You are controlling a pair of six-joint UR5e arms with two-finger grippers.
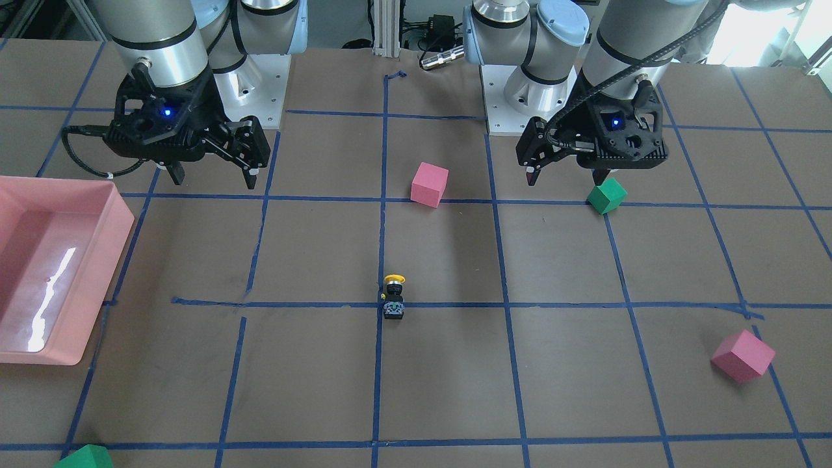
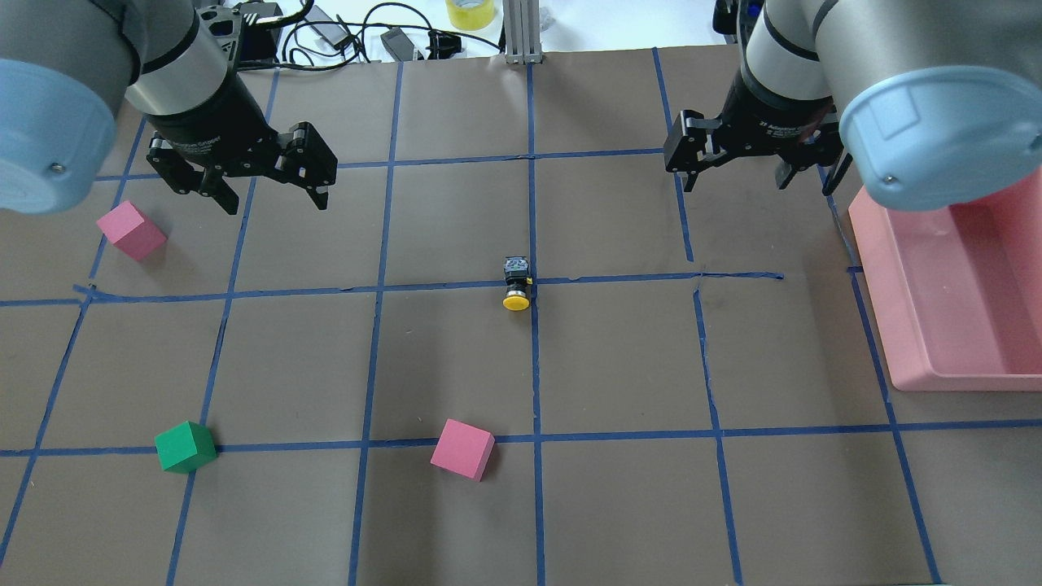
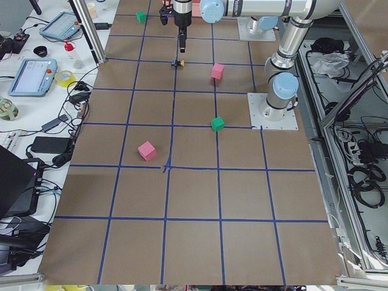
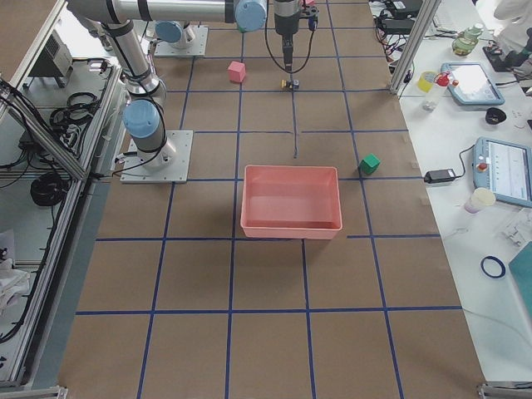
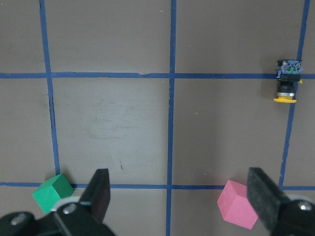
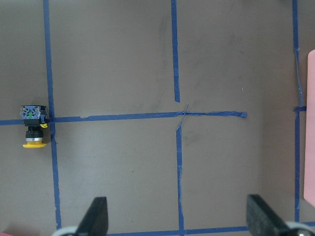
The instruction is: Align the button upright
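Observation:
The button (image 2: 516, 282) lies on its side at the table's middle, on a crossing of blue tape lines. Its yellow cap points toward the robot and its black body away. It also shows in the front view (image 1: 393, 297), the left wrist view (image 5: 287, 82) and the right wrist view (image 6: 33, 127). My left gripper (image 2: 275, 203) hangs open and empty above the table, far to the button's left. My right gripper (image 2: 735, 184) hangs open and empty, far to the button's right. Both grippers also show in the front view, left (image 1: 565, 179) and right (image 1: 214, 181).
A pink tray (image 2: 875, 268) stands at the table's right side, near my right arm. A pink cube (image 2: 130, 230) lies to the left of my left gripper. A green cube (image 2: 185, 446) and another pink cube (image 2: 462, 449) lie nearer the robot. Cables and tape rolls lie beyond the far edge.

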